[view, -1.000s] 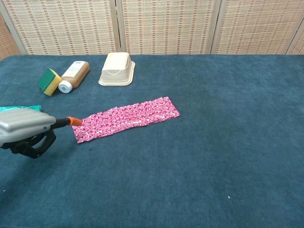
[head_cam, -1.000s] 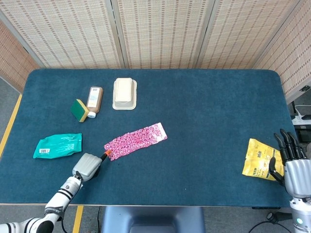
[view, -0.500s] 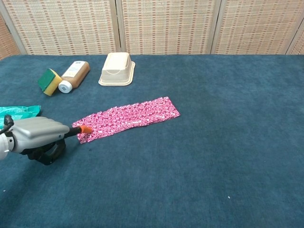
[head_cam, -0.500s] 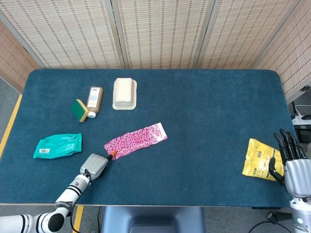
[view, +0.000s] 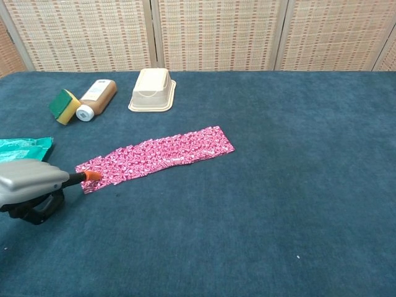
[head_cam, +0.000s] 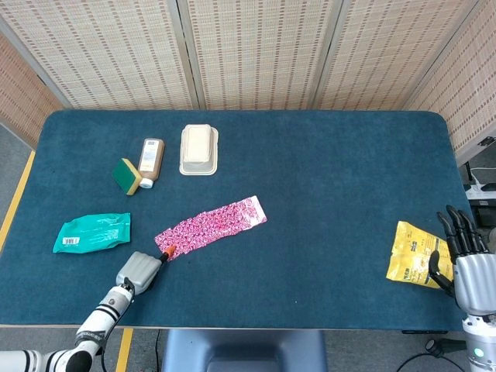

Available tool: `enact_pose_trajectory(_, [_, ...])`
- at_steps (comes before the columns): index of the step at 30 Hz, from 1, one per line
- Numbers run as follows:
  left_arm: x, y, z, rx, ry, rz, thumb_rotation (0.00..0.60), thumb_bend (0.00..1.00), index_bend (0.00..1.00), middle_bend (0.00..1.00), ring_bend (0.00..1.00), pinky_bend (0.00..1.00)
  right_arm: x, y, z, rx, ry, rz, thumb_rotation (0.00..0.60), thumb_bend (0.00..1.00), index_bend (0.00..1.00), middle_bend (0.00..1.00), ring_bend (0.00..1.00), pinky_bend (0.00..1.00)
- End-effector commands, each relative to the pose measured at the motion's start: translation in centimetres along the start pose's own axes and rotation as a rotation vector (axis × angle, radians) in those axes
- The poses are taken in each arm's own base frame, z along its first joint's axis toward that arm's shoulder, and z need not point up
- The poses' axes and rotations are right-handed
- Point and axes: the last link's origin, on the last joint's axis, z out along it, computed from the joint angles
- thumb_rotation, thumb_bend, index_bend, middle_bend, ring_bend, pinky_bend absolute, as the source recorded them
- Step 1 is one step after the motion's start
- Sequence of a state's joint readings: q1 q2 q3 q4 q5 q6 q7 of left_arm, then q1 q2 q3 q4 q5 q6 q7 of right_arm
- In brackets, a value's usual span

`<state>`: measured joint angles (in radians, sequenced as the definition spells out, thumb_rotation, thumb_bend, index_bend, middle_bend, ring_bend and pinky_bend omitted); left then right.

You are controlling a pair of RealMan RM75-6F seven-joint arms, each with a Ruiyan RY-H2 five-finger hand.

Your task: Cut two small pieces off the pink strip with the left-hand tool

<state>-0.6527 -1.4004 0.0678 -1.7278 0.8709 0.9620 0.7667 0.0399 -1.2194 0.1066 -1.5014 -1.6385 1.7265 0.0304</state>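
Note:
The pink patterned strip lies flat on the blue table, slanting up to the right. My left hand sits at the strip's lower left end and grips a dark tool with an orange tip. The tip touches that end of the strip. My right hand hangs at the table's right edge with its fingers apart and nothing in them; the chest view does not show it.
A yellow packet lies just left of my right hand. A green pouch lies beyond my left hand. Farther back stand a green sponge, a brown bottle and a cream tub.
My left hand pushed the tip onto the strip's end, then drew back toward the lower left. The strip's near end has been dragged along and now reaches further left.

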Motion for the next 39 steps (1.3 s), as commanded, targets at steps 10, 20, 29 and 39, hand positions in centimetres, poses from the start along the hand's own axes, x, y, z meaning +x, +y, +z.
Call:
enact_pose_trajectory(10, [-2.7,-2.1,-5.4,0.03,0.028,-0.009,0.6,0.83,0.0,0.68,0.74,0.61,-0.2,-0.1,-0.1,0.001,-0.008,-0.005,0.6,0.62,0.0,0.0,0.0,0.21])
enact_pose_trajectory(20, [-0.5,-1.2,-3.6,-0.006,0.151,-0.04,0.6,0.83,0.0,0.68,0.74,0.61,-0.4,0.0,0.1,-0.005,-0.013,-0.009,0.6,0.62,0.0,0.0,0.0,0.21])
enact_pose_trajectory(29, [-0.8,0.0,-0.7,-0.019,0.057,0.006,0.6,0.83,0.0,0.68,0.74,0.61,-0.1,0.0,0.2,-0.004,-0.008,0.007,0.6,0.62,0.0,0.0,0.0,0.21])
enact_pose_trajectory(39, [-2.1,-1.1,-1.9,0.045,-0.023,-0.001,0.6,0.83,0.09,0.68,0.74,0.62,-0.1,0.0,0.1,0.003,-0.005,0.013,0.6,0.62,0.0,0.0,0.0,0.21])
